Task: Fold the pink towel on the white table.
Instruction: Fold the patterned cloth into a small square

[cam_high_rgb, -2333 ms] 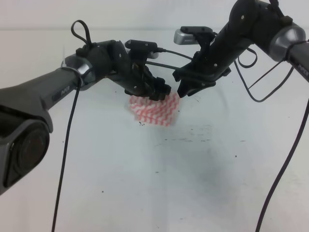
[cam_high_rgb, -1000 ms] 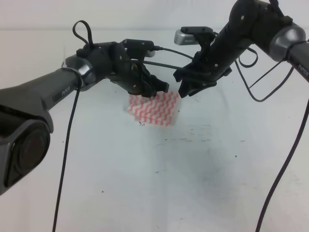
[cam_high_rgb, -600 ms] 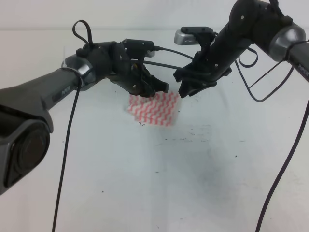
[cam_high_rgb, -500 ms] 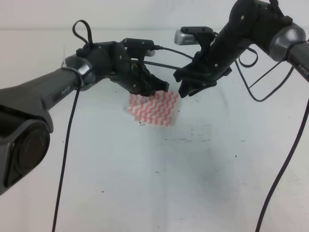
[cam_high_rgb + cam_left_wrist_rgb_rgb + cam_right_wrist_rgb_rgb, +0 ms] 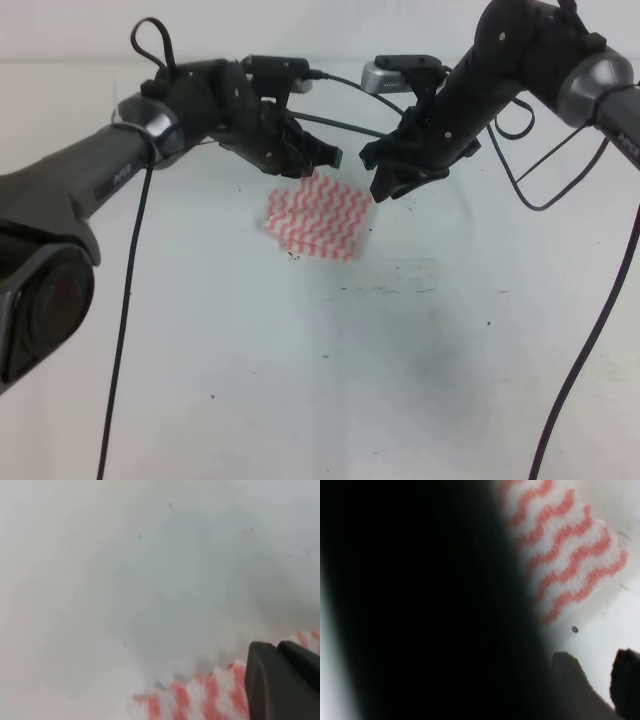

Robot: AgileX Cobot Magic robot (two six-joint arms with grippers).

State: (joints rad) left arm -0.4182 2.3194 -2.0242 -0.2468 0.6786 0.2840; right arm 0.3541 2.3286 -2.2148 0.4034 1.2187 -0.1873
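Note:
The pink towel (image 5: 318, 222) lies as a small folded rectangle with red-and-white zigzag stripes on the white table (image 5: 330, 370). My left gripper (image 5: 322, 160) hovers just above the towel's far edge and is not touching it. In the left wrist view two dark fingertips show side by side, almost together, over the towel's edge (image 5: 200, 695). My right gripper (image 5: 388, 188) hangs off the towel's far right corner. In the right wrist view its fingertips (image 5: 572, 677) stand apart over bare table, beside the towel (image 5: 565, 550).
Black cables (image 5: 130, 300) hang from both arms across the table. Small dark specks and scuffs (image 5: 400, 290) mark the surface in front of the towel. A dark blurred mass fills the left half of the right wrist view.
My left gripper has lifted up and back off the towel's far edge. The towel stays flat on the table and the right arm has not moved.

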